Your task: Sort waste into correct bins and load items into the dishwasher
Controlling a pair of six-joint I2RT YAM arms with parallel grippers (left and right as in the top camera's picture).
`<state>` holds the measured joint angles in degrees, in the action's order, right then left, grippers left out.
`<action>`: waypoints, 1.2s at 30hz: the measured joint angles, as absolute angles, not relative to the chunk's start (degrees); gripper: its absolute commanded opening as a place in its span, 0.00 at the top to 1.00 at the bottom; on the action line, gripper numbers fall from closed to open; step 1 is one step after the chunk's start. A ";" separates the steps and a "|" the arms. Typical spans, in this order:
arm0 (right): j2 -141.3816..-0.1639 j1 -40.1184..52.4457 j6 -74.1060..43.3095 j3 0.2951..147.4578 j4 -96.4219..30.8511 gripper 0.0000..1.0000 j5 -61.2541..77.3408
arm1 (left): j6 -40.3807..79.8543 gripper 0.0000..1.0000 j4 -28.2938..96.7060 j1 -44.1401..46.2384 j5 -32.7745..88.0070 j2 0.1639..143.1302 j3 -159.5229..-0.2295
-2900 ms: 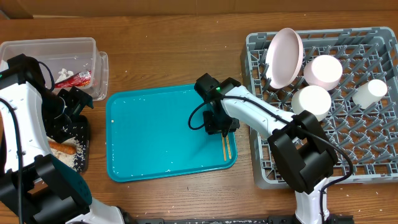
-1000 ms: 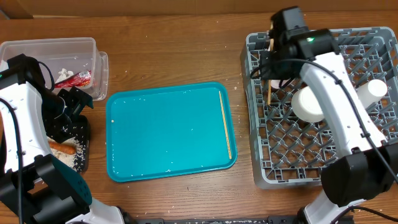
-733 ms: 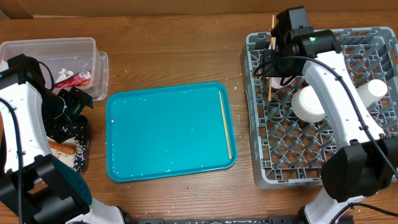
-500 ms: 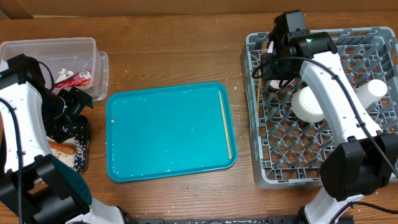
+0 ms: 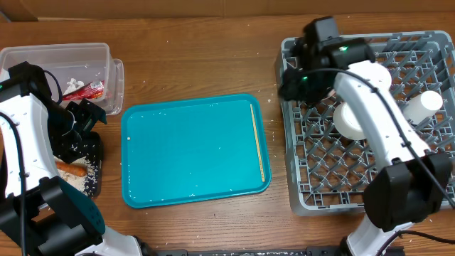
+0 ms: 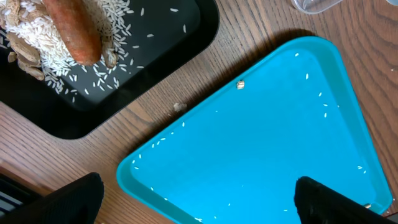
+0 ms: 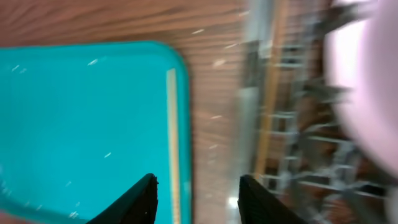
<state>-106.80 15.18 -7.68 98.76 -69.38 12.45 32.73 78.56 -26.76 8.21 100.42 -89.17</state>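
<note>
Our right fingers [image 7: 142, 200] stand parted and empty over the left edge of the grey dish rack [image 5: 334, 181], where one chopstick [image 7: 272, 99] lies, blurred. The other chopstick [image 5: 260, 142] rests along the right edge of the teal tray [image 5: 185, 153]. Our left fingers [image 6: 74, 200] spread wide, holding nothing, beside the black tray [image 6: 155, 68] with the carrot [image 6: 74, 31].

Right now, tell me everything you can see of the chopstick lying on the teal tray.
The chopstick is one thin, straight stick of pale wood, seemingly whole. It lies flat on the teal tray, just inside the right rim and nearly parallel to it, running along much of that side. Only the tray touches it; nothing holds it.
</note>
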 measured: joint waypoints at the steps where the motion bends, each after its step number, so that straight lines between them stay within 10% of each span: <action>1: -106.80 16.56 -8.25 98.76 -69.25 0.55 12.64 | 32.73 0.00 78.56 -26.76 8.21 100.42 -89.17; 8: -106.91 28.88 -18.70 97.51 -66.15 0.33 5.67 | 32.73 0.00 78.56 -26.76 8.21 100.42 -89.17; 36: -123.42 33.17 -26.94 92.55 -61.01 0.30 1.85 | 32.73 0.00 78.59 -26.72 8.21 100.42 -89.17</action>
<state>-123.42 33.17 -26.94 92.55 -61.01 1.85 32.73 78.59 -26.72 8.21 100.42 -89.17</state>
